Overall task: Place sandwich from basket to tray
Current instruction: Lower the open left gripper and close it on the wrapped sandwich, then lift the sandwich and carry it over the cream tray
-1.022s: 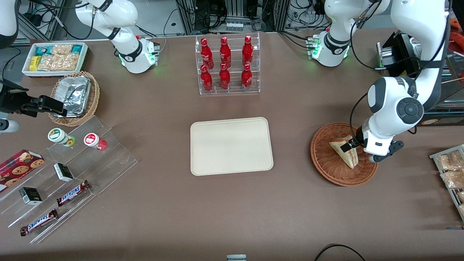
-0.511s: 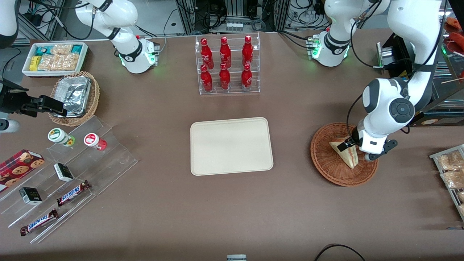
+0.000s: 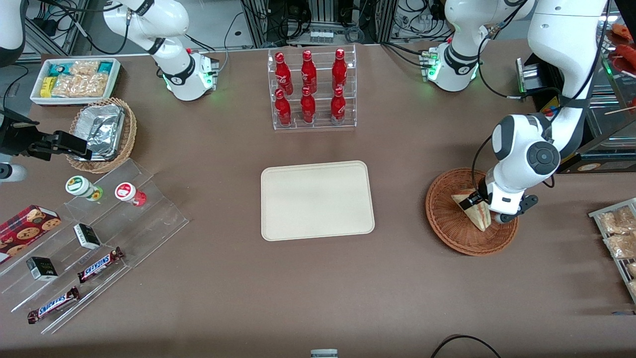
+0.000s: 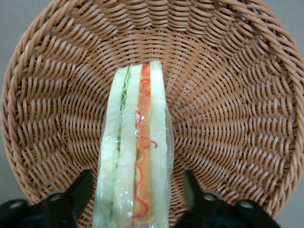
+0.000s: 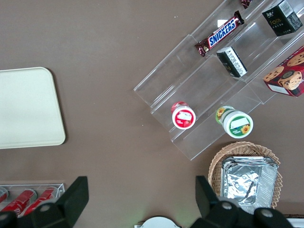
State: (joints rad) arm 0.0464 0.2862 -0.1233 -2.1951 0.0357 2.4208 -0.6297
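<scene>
Since the earlier frames we note that the left arm has shifted slightly toward the table's middle and lowered over the basket, while the sandwich lies where it did. We find the gripper now down inside the basket, at the sandwich. In the wrist view, the fingers stand wide, one on each side of the sandwich, with a gap showing between each finger and the bread; we see no contact there. The sandwich stands on edge in clear wrap, its cut face showing pale bread with green and red-orange filling, and it rests on the woven floor of the basket, near the centre. The basket sits toward the working arm's end of the table. The tray lies flat at the table's middle, well apart from the basket, with nothing on it. A clear rack of red bottles stands farther from the front camera than the tray. Toward the parked arm's end we record a foil-lined basket, a white bin of snacks and a clear stepped stand carrying chocolate bars, small boxes and two cups.
</scene>
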